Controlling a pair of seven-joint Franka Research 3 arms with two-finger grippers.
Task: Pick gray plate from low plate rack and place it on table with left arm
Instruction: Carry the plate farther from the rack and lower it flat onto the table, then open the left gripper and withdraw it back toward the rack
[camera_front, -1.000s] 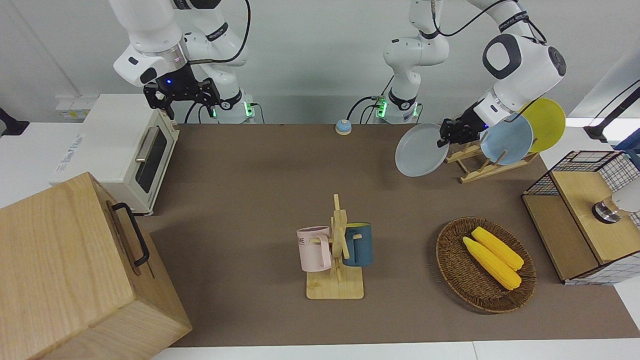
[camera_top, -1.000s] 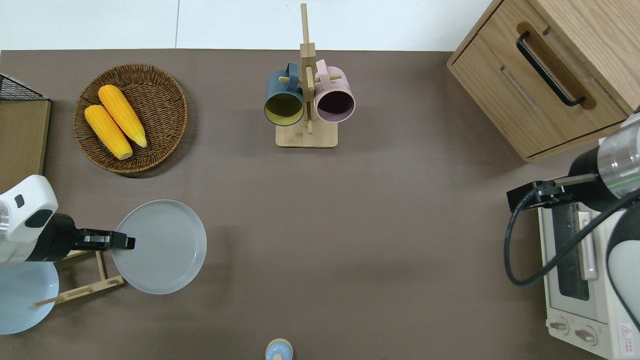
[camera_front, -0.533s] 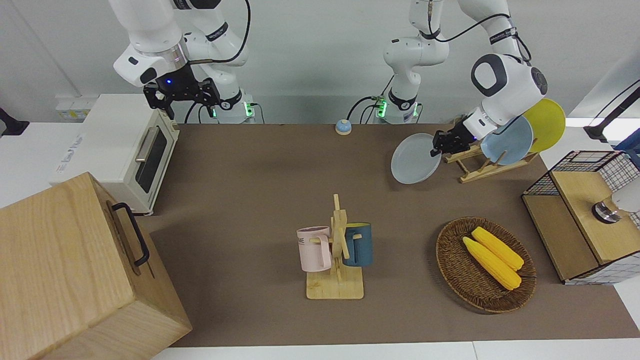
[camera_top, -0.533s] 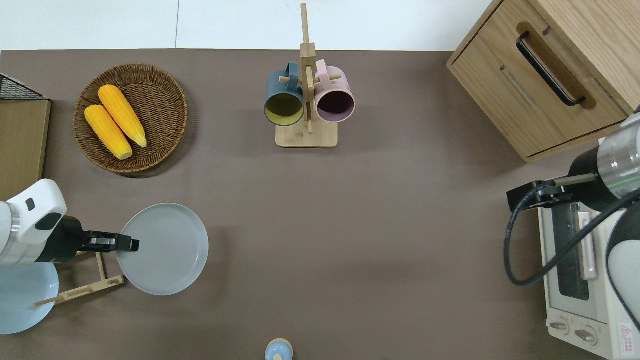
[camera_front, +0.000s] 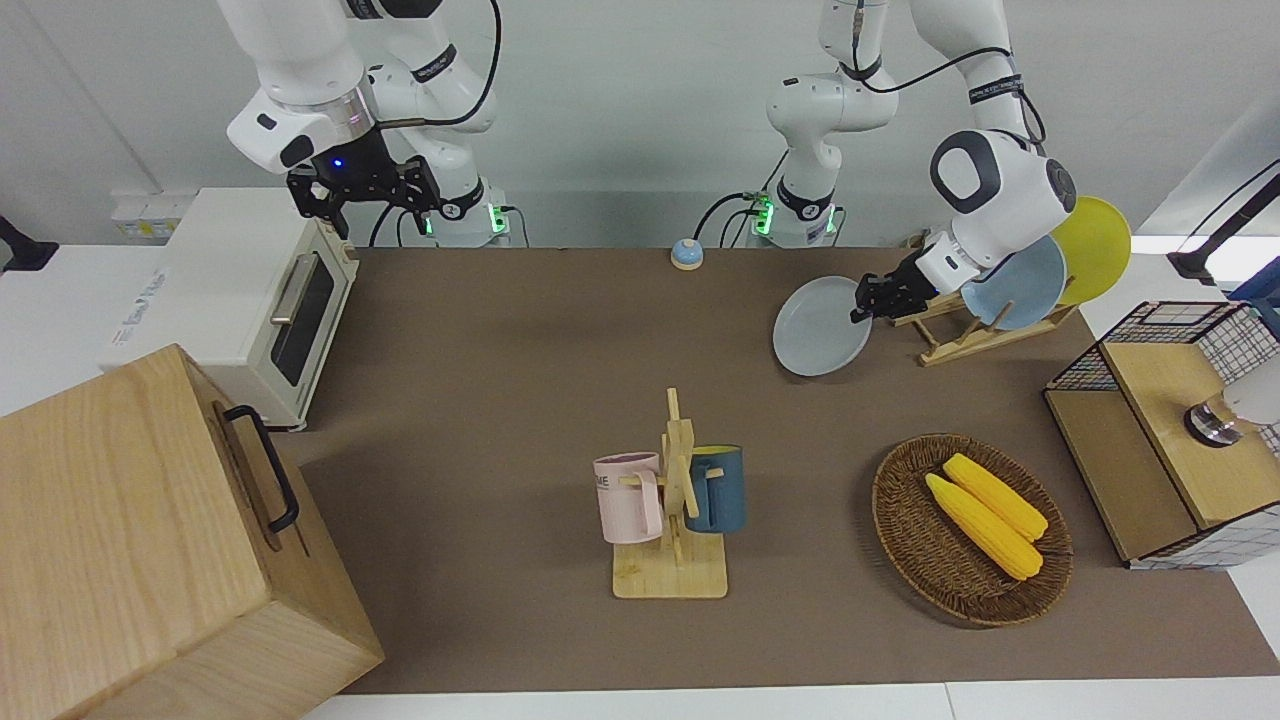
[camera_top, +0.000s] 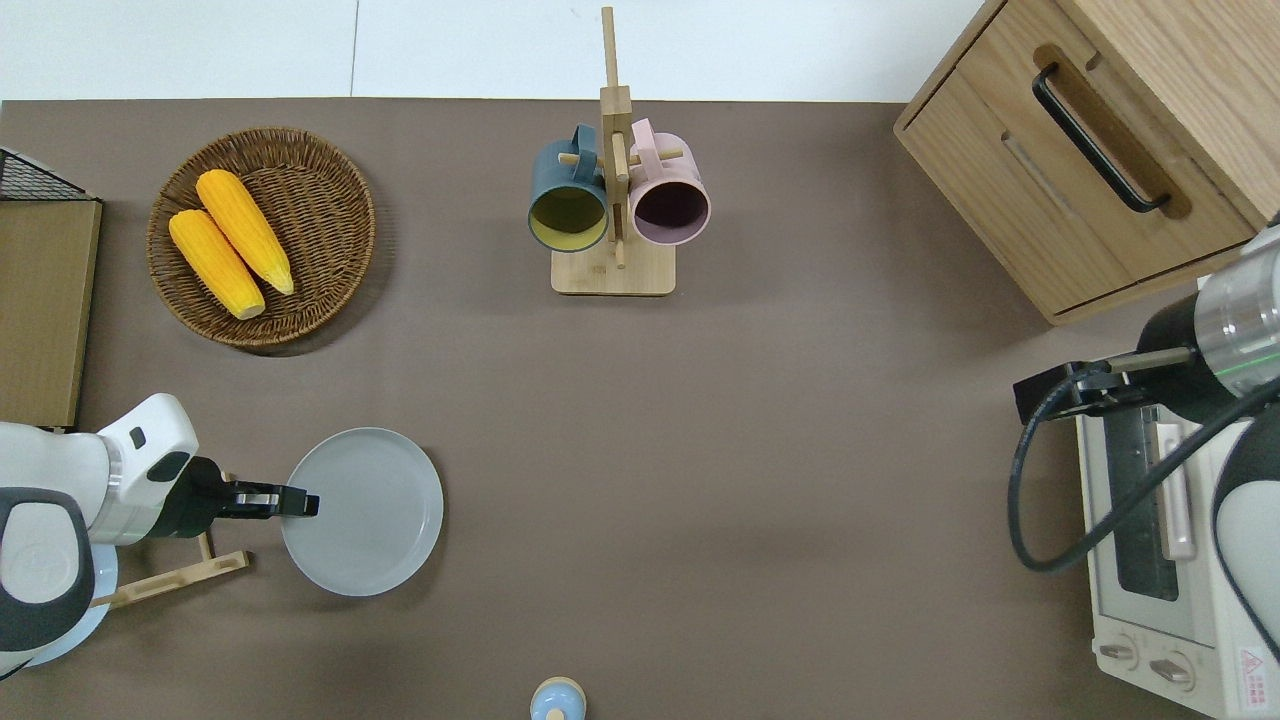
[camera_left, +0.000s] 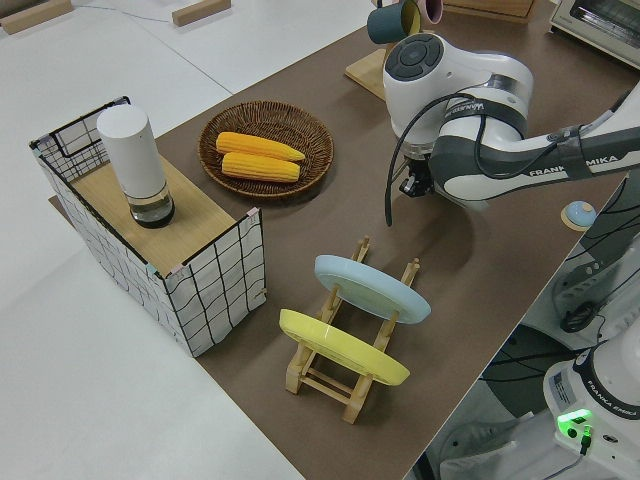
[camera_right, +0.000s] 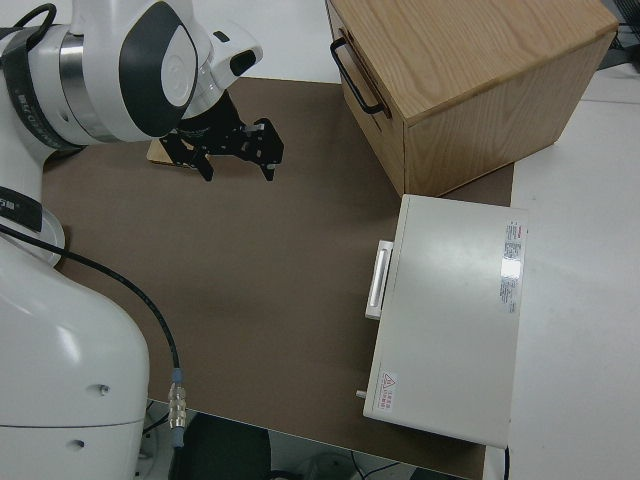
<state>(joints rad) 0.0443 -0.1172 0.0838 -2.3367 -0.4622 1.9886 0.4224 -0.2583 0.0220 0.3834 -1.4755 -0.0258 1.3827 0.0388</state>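
1. The left gripper (camera_top: 300, 502) is closed on the rim of the gray plate (camera_top: 370, 512), at the edge of the plate that is toward the left arm's end of the table (camera_top: 700, 450).
2. In the overhead view the gray plate looks almost like a full circle, but its face is tilted toward the middle of the table. It is over the bare mat, just beside the low plate rack (camera_top: 170, 575), on the side toward the middle of the table.
3. The front view shows something more: the gray plate (camera_front: 815, 330) is an oval there and seems a little tilted, with the held edge higher at the left gripper (camera_front: 868, 303). I cannot tell from these views if the lower edge already touches the table.
4. A round plate has no long axis; only the direction of its face can be given.
5. The left side view hides the gray plate behind the arm. But only this view shows clearly how the light-blue plate (camera_left: 372, 287) and the yellow plate (camera_left: 340, 347) lean in the low plate rack (camera_left: 345, 385), the yellow one farther from the arm.
6. The right arm is parked. The right side view shows the fingers of the right gripper (camera_right: 235, 150) standing apart.
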